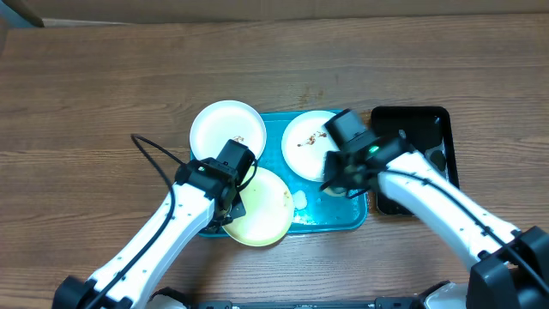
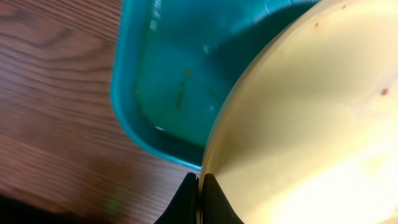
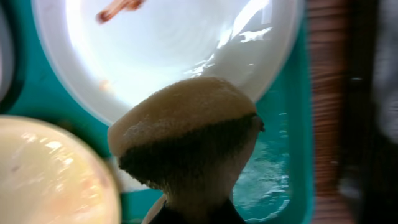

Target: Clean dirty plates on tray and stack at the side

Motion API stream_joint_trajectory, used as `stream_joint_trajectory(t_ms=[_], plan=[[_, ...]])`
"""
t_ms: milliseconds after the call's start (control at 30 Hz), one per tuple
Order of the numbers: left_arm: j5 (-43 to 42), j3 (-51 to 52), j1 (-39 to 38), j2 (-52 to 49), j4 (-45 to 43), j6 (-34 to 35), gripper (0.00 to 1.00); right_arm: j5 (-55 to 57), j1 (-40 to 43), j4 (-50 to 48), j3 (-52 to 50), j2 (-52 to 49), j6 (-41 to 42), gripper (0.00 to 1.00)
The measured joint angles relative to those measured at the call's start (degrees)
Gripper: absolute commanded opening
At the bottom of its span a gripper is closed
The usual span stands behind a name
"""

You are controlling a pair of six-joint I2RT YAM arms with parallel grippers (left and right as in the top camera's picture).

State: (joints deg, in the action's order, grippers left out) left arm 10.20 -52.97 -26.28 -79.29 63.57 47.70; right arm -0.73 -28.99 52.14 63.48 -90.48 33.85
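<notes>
At the lower centre of the overhead view, the left gripper is pinched together on the rim of the pale yellow-green round plate. This plate hangs over the lower edge of the turquoise rectangular plastic tray. In the left wrist view, its rim fills the right of the frame above the tray's rounded corner.

The right gripper is clamped on a tan sponge with a dark lower layer, held over the tray's right part, just below the smeared white round plate. That plate lies on the tray at the upper right, with brown smears near its centre.

A 2nd white round plate sits at the upper left, overlapping the tray's left edge. A glossy black tray lies on the brown wooden table, just right of the turquoise tray.
</notes>
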Motion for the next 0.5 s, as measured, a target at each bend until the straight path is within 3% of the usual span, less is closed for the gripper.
stream_joint_trajectory(t_ms=[333,500], plan=[[12.7,-9.8,0.0,7.4,2.9,-4.9,0.04,-5.0,18.4,6.1,0.1,0.0,-12.7,0.04],[20.3,-12.2,-2.7,7.6,2.6,-8.9,0.04,-5.4,23.6,7.3,0.1,0.0,-18.2,0.04]])
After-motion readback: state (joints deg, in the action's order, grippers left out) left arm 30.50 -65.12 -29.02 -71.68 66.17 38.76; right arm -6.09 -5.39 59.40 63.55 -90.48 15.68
